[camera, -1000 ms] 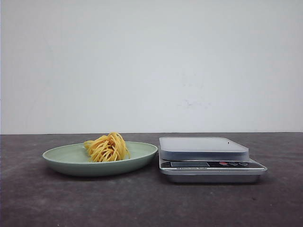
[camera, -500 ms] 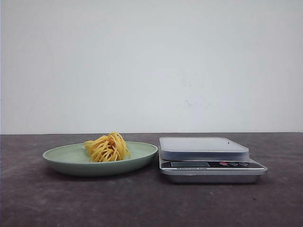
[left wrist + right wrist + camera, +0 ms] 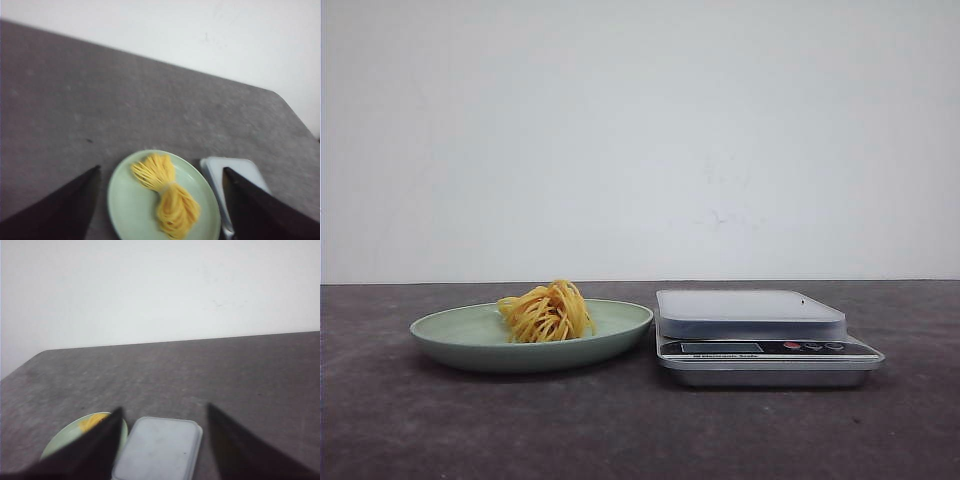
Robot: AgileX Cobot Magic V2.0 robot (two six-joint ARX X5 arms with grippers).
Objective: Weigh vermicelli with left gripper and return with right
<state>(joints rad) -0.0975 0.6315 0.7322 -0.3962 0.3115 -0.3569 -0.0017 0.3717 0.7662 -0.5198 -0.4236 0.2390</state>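
Note:
The vermicelli [image 3: 547,312], a small nest of yellow strands, lies on a pale green plate [image 3: 450,333] left of a silver kitchen scale [image 3: 750,312]. Neither gripper shows in the front view. In the left wrist view my left gripper [image 3: 161,172] hangs open well above the plate [image 3: 127,205], its dark fingers [image 3: 75,197] spread either side of the vermicelli [image 3: 165,195]. In the right wrist view my right gripper [image 3: 164,410] is open high above the scale [image 3: 160,447], and one finger hides most of the plate [image 3: 65,437] and vermicelli [image 3: 90,422].
The dark grey table [image 3: 620,430] carries only the plate and the scale. A white wall [image 3: 640,140] stands behind it. The scale's display and buttons [image 3: 810,347] face the front.

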